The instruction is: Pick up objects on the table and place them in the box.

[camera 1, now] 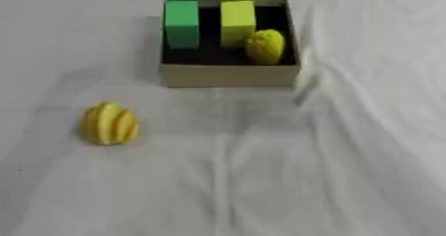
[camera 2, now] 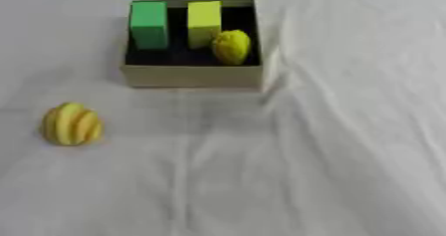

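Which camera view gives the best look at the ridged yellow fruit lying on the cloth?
The left eye view: the ridged yellow fruit lies well inside the picture there, left of and nearer than the box. The right eye view shows the whole fruit too, but closer to the picture's left edge. Neither hand is in view.

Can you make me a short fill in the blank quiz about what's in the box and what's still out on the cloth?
1. The box holds ____ things: a green block, a yellow-green block and a lemon.
2. The ribbed yellow fruit lies on the ____ cloth, outside the box.
3. Of the two blocks, the green one stands on the ____.
4. The lemon sits in the box's near ____ corner.

Missing words: three; white; left; right
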